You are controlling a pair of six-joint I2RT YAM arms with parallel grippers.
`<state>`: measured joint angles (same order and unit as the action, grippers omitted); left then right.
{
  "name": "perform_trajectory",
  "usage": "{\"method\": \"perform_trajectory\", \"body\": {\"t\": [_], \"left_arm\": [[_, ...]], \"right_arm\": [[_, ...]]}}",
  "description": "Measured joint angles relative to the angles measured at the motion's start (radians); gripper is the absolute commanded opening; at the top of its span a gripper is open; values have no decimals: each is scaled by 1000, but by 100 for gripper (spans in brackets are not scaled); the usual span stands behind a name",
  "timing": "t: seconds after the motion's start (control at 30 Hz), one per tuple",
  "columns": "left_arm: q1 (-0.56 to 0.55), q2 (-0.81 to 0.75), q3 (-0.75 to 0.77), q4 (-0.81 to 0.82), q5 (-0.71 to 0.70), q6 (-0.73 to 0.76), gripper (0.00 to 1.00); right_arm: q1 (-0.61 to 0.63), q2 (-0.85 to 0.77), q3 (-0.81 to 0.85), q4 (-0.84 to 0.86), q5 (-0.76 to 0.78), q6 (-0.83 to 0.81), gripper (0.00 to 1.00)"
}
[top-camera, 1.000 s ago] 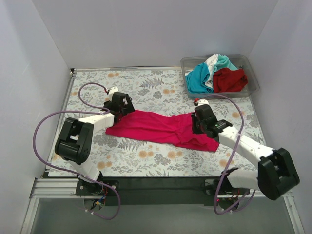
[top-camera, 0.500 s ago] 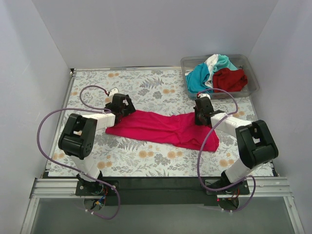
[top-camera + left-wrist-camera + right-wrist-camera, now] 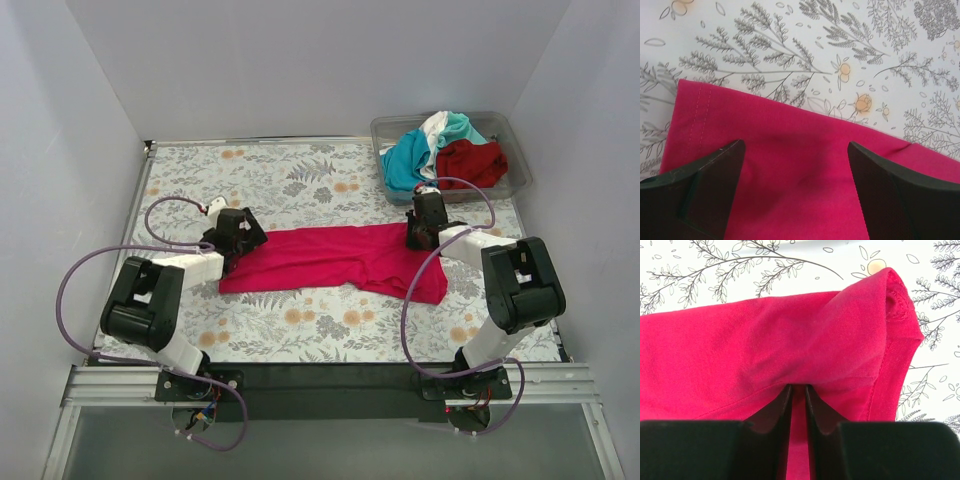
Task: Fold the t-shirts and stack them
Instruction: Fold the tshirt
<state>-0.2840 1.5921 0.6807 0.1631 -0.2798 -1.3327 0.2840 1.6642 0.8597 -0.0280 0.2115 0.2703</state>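
Right wrist view cuts off the right gripper (image 3: 798,390) at the bottom edge, so only its two dark fingers (image 3: 772,412) show. They stand almost together, pinching a thin ridge of the magenta-pink t-shirt (image 3: 765,340) near a stitched hem that curls up at the right. Left wrist view shows the left gripper (image 3: 795,145) with fingers (image 3: 715,180) spread wide over the shirt's other end, a seamed edge lying just beyond their tips; whether they touch the cloth is unclear. From above, the shirt lies stretched between both grippers on the floral table (image 3: 300,170). At the far right corner, a clear bin (image 3: 520,185) holds a teal t-shirt (image 3: 405,160), a white t-shirt (image 3: 435,130) and a dark red t-shirt (image 3: 470,163), bunched so their outlines are hard to make out.
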Motion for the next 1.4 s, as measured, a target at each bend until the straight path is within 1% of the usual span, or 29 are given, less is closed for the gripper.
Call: {"method": "perform_trajectory", "body": {"t": [0.13,0.23,0.27,0.37,0.47,0.57,0.8,0.87,0.97,1.17,1.4], "left_arm": [[-19,-52,-34,-34,-2,-6,77],[-50,-93,-34,-77,-16,1,77],[-60,-114,-34,-88,-21,3,77],[-89,-185,-34,-105,-40,10,77],[-120,-255,-34,-90,-55,19,77],[-151,-256,-34,-49,-58,27,77],[-235,-106,-52,-9,-50,7,77],[-251,-76,-70,-5,-50,-8,77],[-269,-71,-89,28,-73,-31,77],[-319,-138,-170,51,-128,-97,77],[-363,-309,-299,19,-148,-203,77]], "right_arm": [[-2,-3,0,0,-22,-16,13],[6,-21,0,-21,-32,-25,18],[14,-34,0,-34,-34,-28,21],[45,-90,-1,-52,-38,-34,25],[79,-143,0,-51,-39,-35,27],[103,-144,0,-52,-41,-35,27],[153,-54,14,-76,-44,-35,27],[169,-17,37,-82,-50,-34,27],[195,45,87,-85,-55,-36,27],[256,149,207,-85,-55,-40,27],[334,250,335,-85,-70,-48,28]]}}
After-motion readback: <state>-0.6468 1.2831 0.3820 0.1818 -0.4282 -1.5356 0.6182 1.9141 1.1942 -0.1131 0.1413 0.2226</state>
